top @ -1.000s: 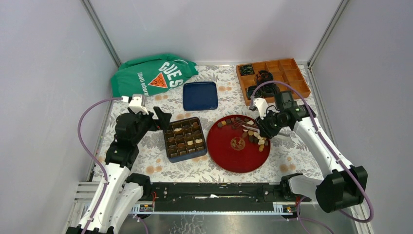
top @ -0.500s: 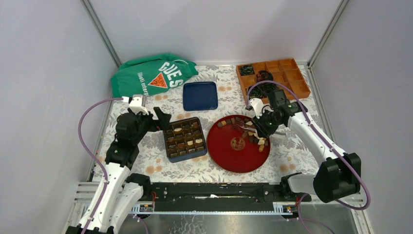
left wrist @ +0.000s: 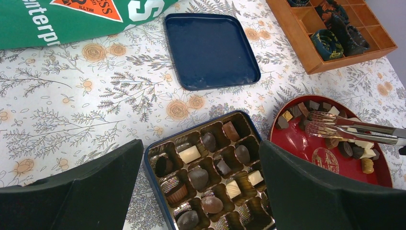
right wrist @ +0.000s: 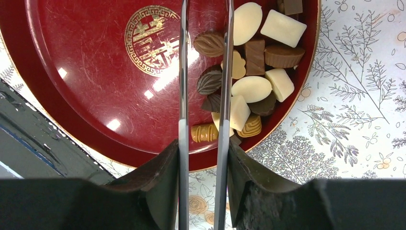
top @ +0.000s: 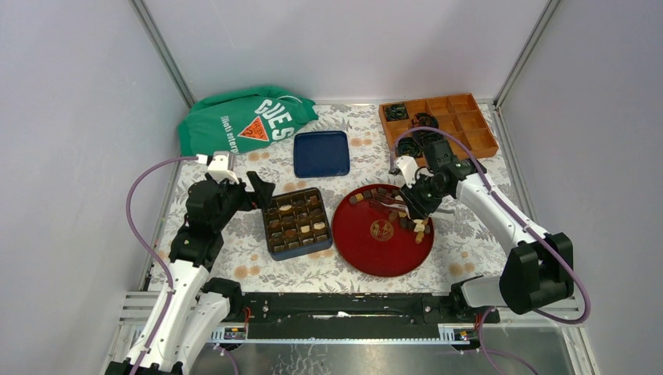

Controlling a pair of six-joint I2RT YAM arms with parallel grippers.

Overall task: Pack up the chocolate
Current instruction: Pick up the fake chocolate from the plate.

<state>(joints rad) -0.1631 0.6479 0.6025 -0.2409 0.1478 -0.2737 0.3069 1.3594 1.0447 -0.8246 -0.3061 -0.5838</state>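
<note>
Steel tongs (right wrist: 182, 72), pinched in my right hand (right wrist: 203, 151) with tips parted, hang over the chocolate (right wrist: 251, 88) heaped at the red plate's (right wrist: 95, 86) upper right, ready to pick one, while my left hand (left wrist: 201, 165) sits spread by the partly filled tin (left wrist: 152, 158).

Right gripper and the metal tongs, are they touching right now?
Touching. The right wrist view shows the right gripper closed on the metal tongs, its dark fingers pressed flat against the outer side of each tong arm, with no gap.
</note>
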